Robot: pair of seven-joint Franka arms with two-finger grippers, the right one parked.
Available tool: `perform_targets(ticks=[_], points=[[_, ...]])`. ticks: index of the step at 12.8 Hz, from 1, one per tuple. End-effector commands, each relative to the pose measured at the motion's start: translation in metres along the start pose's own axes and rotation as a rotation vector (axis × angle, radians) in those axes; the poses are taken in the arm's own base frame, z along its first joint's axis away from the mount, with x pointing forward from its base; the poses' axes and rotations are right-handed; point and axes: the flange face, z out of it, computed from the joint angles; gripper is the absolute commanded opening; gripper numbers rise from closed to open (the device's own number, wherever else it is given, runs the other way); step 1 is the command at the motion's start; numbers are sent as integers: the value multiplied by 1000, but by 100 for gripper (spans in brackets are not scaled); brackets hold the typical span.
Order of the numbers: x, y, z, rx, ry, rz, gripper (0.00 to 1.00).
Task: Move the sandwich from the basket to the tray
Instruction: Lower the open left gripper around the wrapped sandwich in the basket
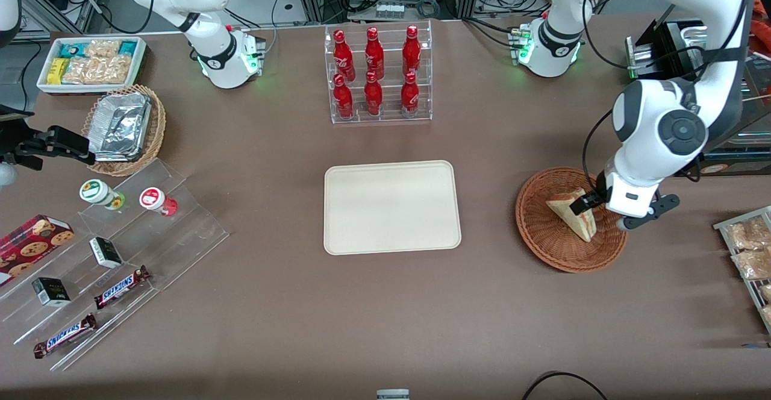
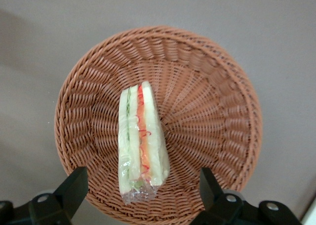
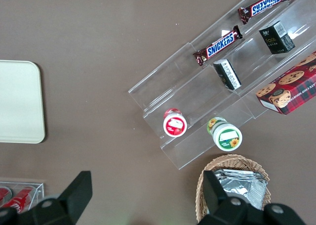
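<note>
- Sandwich (image 2: 140,141) lying inside the basket (image 2: 212,86), cut side up, with red, orange and green layers showing between pale bread; wrapped in clear film, bunched at one end.
- Gripper (image 2: 143,193) hanging just above the basket, fingers (image 2: 74,185) spread wide on both sides of the sandwich, touching nothing, holding nothing.
- Tray (image 1: 391,207) flat on the bench (image 1: 271,303), well apart from the basket, toward the parked arm's end, nothing on it; sandwich not yet lifted.
- Probably light and soft: bread likely to squash under hard pressure, so only a gentle squeeze advisable.
- Film probably slippery, so some risk of sliding out when lifted.
- Best hold, as a judgement: across the two flat bread faces, near the middle of the wedge, not on the thin tip or the loose film end.
- Readable writing: "SNICKERS" on two bars (image 3: 217,46) on the clear stepped stand, far from the basket.
- Red bottles (image 1: 373,71) in a clear rack farther from the front camera than the tray; script on them too small to read.
</note>
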Motion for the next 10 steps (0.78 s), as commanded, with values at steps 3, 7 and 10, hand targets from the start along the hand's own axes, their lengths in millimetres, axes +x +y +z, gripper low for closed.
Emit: perform_targets(ticks=[3, 7, 10], points=[[-10, -11, 20, 17, 0, -40, 100], [-15, -6, 37, 31, -24, -45, 100], [-14, -5, 51, 29, -27, -45, 100]])
